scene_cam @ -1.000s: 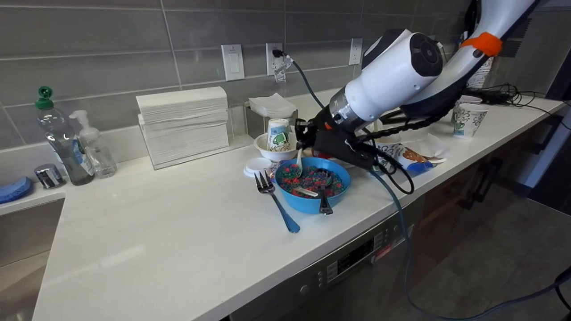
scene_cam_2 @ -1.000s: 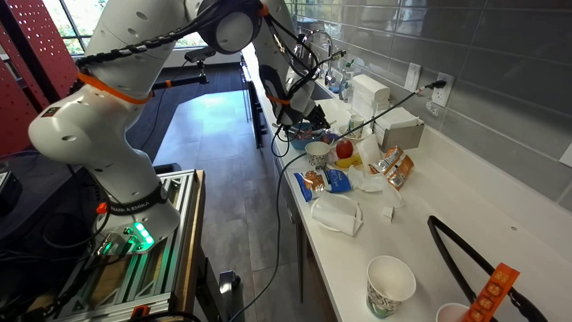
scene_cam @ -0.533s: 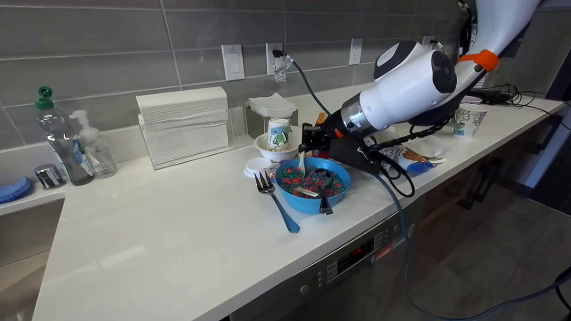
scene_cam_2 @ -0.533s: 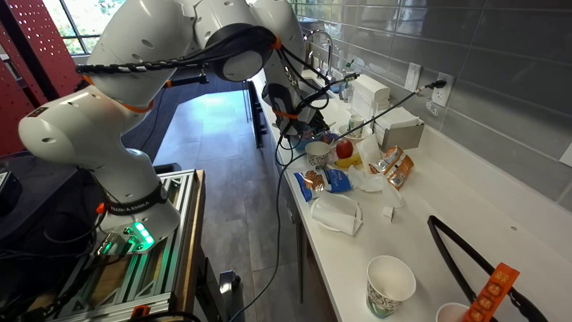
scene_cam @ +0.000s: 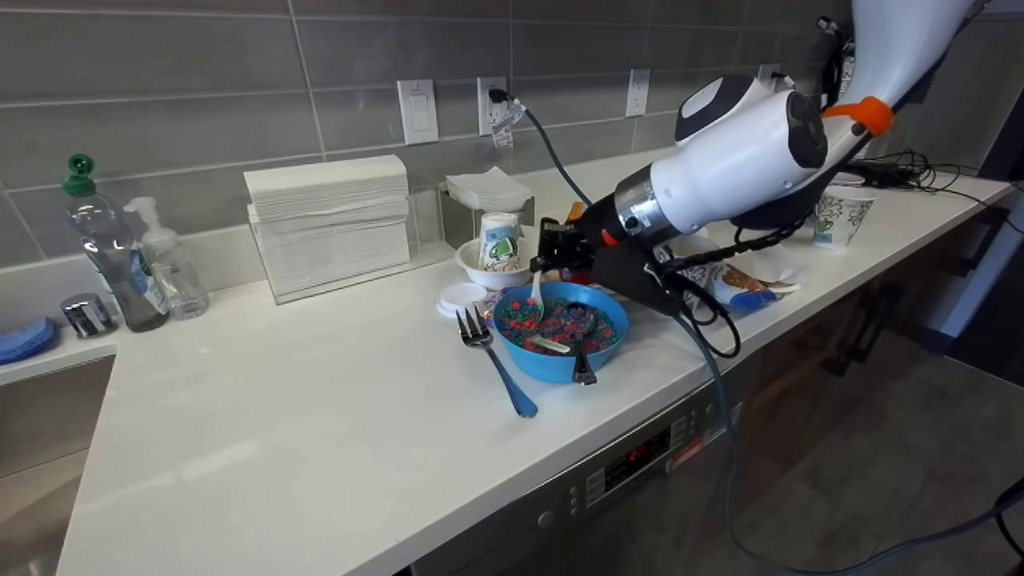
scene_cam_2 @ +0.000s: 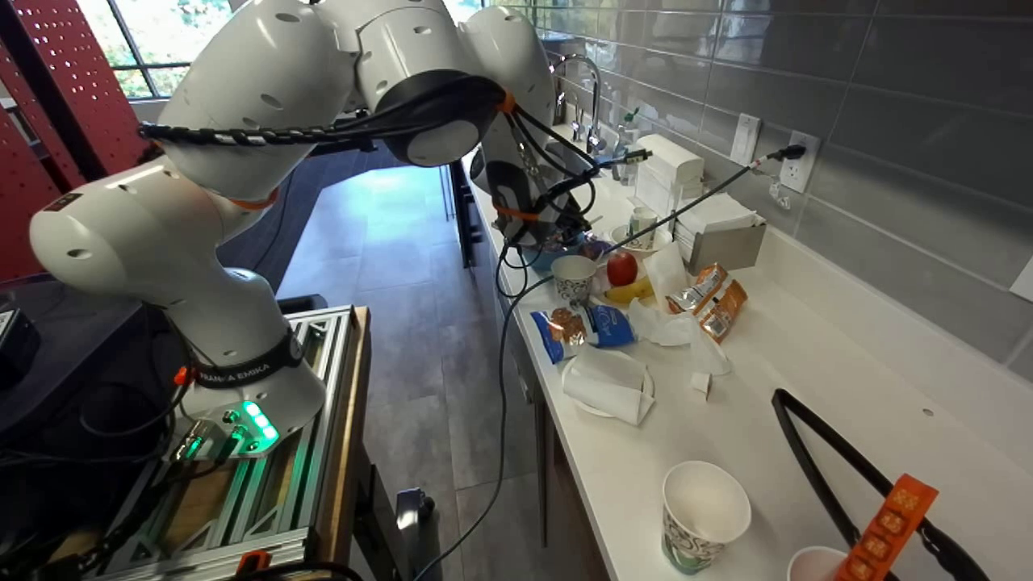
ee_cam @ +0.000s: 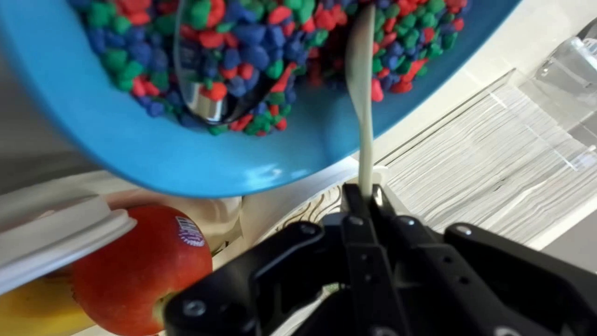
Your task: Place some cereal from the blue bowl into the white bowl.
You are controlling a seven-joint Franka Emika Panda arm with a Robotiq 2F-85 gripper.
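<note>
Black-fingered, clamping the white spoon by its handle between the jaws of the gripper, apparently resting its tip in the cereal inside the blue bowl, and hovering near the white bowl (itself holding a paper cup).

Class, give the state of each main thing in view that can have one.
Blue bowl: upright, part filled
Cereal: loose, in the blue bowl
White spoon: tilted, lower end in the cereal
Jaws: shut on the white spoon
Dark spoon: in the blue bowl
Fork: lying beside the blue bowl
White bowl: upright, holding a paper cup
Black plug: plugged in
Appliance display: lit red
</note>
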